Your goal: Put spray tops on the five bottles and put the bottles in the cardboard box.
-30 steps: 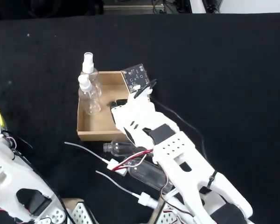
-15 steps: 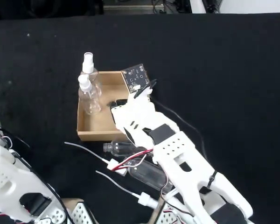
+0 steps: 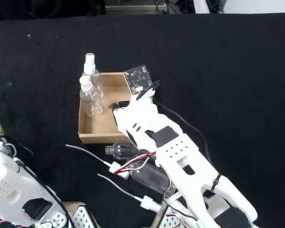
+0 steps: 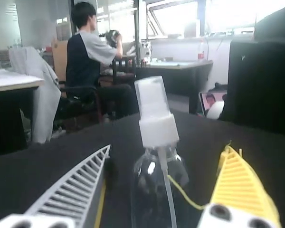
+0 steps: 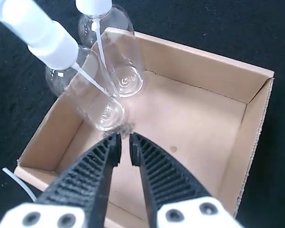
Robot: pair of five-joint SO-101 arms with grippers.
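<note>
While the right arm [image 3: 180, 152] is hanging over the cardboard box [image 3: 102, 138] in the high view, two capped bottles [image 3: 91, 102] are standing in its far-left corner. Two uncapped bottles [image 3: 119, 150] are lying on the tabletop [image 3: 228, 71] just in front of the box, with loose spray tops [image 3: 118, 167] lying beside them.

Left wrist view: a third capped bottle [image 4: 159, 185] is sitting upright inside the left pincer [image 4: 167, 148]; cannot tell whether it is clamping.

Right wrist view: the right pincer [image 5: 124, 137] is hovering nearly closed and empty above the box floor.

Judging progress: two boxed, one capped, two waiting.
</note>
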